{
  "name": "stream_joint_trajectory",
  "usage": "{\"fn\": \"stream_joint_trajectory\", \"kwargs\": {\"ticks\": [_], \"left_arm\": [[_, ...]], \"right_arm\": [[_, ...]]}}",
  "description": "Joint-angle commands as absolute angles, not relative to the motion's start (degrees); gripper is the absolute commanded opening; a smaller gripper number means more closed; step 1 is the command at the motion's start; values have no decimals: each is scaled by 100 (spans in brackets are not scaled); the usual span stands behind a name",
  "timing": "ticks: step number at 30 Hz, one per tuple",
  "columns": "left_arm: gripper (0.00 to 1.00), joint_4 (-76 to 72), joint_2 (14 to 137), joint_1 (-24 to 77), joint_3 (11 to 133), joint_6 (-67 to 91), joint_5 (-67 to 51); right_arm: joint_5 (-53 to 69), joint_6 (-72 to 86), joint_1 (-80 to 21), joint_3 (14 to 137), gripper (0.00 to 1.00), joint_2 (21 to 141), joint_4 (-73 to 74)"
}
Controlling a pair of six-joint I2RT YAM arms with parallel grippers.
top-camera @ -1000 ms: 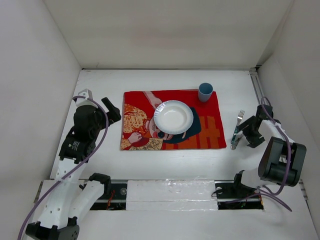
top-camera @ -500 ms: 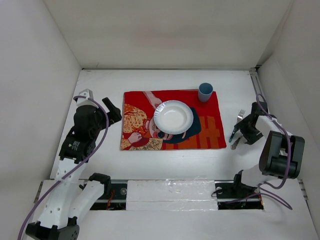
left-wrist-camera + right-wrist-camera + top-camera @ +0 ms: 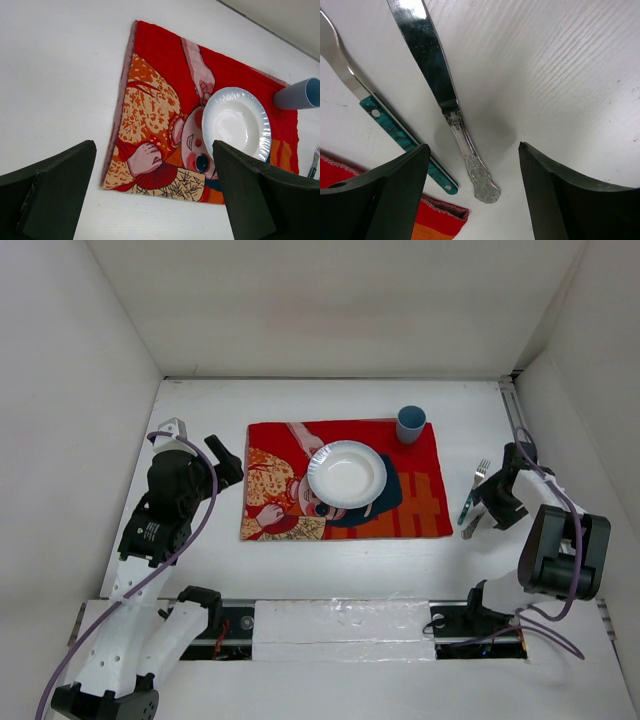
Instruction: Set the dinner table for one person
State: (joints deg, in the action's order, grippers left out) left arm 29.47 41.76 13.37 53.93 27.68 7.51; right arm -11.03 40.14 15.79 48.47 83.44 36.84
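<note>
On the white dinner table (image 3: 330, 555) lies a red printed cloth (image 3: 420, 505) with a white plate (image 3: 346, 473) on it and a blue cup (image 3: 411, 424) at its far right corner. A teal-handled fork (image 3: 475, 488) and a silver knife (image 3: 451, 107) lie side by side just right of the cloth. My right gripper (image 3: 475, 200) is open and low over them, with the knife's ornate handle end between its fingers and the fork (image 3: 395, 131) by the left finger. My left gripper (image 3: 228, 462) is open and empty, above the table left of the cloth.
White walls close the table on the left, back and right. In the left wrist view the cloth (image 3: 150, 125), plate (image 3: 235, 125) and cup (image 3: 300, 94) lie ahead of the open fingers. The cloth's corner (image 3: 440, 220) shows near the right gripper's left finger.
My right gripper has stayed in place, closing slightly, over the knife and fork. The left arm has not moved.
</note>
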Motion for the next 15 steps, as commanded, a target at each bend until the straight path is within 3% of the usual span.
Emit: {"fn": "stream_joint_trajectory", "kwargs": {"ticks": [1, 15], "left_arm": [[100, 2839, 4122, 1318, 5590, 2716, 694], [100, 2839, 4122, 1318, 5590, 2716, 694]], "right_arm": [[-1222, 3937, 1512, 5106, 78, 8603, 3744], [-1274, 3885, 1389, 5265, 51, 9132, 3797]]}}
